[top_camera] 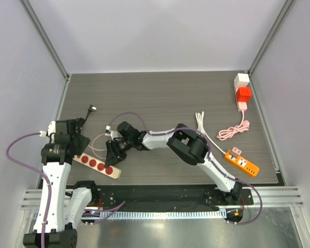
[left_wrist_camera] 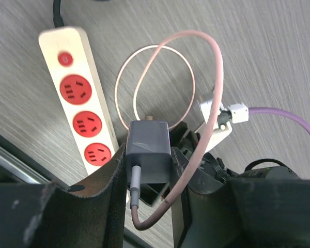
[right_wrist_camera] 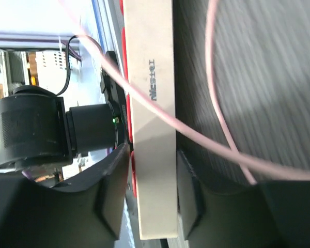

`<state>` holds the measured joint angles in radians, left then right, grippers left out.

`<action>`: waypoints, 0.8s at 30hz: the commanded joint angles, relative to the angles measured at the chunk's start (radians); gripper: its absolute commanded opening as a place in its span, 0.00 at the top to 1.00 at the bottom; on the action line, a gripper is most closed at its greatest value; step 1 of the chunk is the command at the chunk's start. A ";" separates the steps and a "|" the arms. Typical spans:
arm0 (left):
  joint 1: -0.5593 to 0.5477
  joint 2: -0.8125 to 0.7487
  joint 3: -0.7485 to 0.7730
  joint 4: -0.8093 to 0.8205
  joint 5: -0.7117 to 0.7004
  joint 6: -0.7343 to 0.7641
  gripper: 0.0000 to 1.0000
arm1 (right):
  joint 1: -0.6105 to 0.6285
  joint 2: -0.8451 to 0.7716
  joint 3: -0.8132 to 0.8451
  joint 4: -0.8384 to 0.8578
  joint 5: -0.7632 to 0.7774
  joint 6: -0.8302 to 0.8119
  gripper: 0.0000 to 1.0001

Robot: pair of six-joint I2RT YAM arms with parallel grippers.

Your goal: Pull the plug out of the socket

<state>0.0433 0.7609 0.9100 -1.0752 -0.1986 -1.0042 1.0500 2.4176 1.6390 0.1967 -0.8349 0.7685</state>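
The grey plug (left_wrist_camera: pixel 149 150), a block with a pink cable (left_wrist_camera: pixel 206 77) running from its rear, is off the socket and held above the table with my left gripper (left_wrist_camera: pixel 149 175) shut on its sides. The cream power strip (left_wrist_camera: pixel 77 93) with red sockets lies to its left, all the sockets in view empty. From above, the strip (top_camera: pixel 98 165) lies at the near left, my left gripper (top_camera: pixel 80 142) over its far end. My right gripper (top_camera: pixel 113 152) straddles its near end. In the right wrist view the strip (right_wrist_camera: pixel 152 155) stands between the fingers (right_wrist_camera: pixel 111 196) with a slim gap on the left side.
An orange power strip (top_camera: pixel 242 163) lies at the near right. Red and white adapters (top_camera: pixel 242 90) sit at the far right, with a coiled pink cable (top_camera: pixel 232 130) and a white cable (top_camera: pixel 200 124) between. A black cable end (top_camera: pixel 89 112) lies behind the left arm.
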 commanded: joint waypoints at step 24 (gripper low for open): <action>-0.095 0.113 0.102 0.368 0.416 0.161 1.00 | -0.222 -0.689 -0.605 -0.272 0.816 -0.361 0.08</action>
<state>0.0044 0.8356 0.9382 -0.8314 0.1482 -0.8524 0.8124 1.7771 1.0744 -0.0307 -0.2523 0.4702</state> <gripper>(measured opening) 0.328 0.908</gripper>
